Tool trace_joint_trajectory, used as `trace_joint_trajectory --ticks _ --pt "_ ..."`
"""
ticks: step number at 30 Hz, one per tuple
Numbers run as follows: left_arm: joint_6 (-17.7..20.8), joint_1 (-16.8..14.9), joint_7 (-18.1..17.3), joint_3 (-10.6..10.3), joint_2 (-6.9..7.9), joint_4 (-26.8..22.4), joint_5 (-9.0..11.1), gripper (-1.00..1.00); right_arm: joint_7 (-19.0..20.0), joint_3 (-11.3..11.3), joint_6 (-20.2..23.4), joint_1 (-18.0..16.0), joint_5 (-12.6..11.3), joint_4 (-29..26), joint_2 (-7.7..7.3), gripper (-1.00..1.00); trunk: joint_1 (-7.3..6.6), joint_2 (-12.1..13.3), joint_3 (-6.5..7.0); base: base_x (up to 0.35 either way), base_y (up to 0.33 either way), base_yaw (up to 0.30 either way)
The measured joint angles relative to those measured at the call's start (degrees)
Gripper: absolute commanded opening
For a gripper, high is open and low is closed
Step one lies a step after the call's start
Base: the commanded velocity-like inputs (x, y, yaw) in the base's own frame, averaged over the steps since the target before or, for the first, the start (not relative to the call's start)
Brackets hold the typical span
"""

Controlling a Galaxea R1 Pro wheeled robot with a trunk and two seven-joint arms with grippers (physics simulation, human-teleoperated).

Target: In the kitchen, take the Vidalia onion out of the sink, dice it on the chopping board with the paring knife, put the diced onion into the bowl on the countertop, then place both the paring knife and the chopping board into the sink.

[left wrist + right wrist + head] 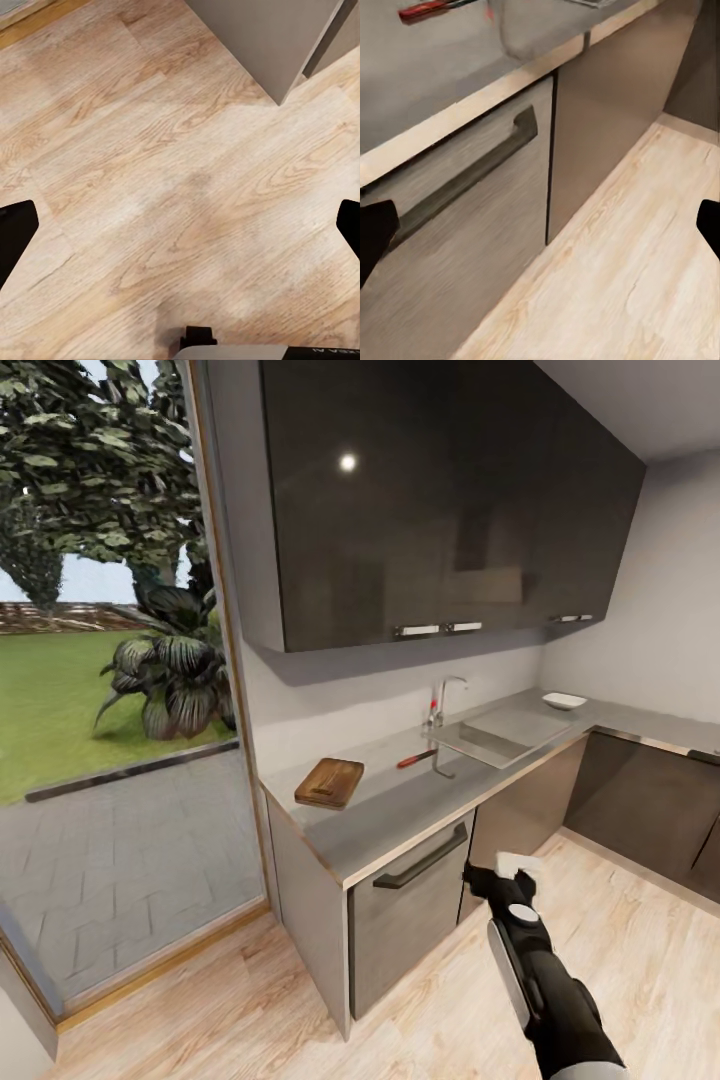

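Brown chopping board point(329, 782) and red-handled paring knife point(416, 758) flat on grey countertop point(400, 810) beside sink point(487, 742).

The right arm point(545, 990) reaches forward, its pincer point(497, 872) held low. In both wrist views the 2 dark fingers point(375, 232) point(15, 232) sit wide apart at the edges, nothing between them.

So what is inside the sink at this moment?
From the head view, the sink shows only its grey basin surface beside the tap. No onion can be seen; the near wall may hide it.
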Motion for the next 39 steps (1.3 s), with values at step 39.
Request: trace_joint_trajectory --ticks 39 --pt "0.0 0.0 -0.1 0.0 -0.01 0.0 -0.1 1.0 -8.3 8.3 8.2 -13.4 -0.1 2.1 5.68 1.0 -0.02 0.0 -0.01 0.16 0.231 0.0"
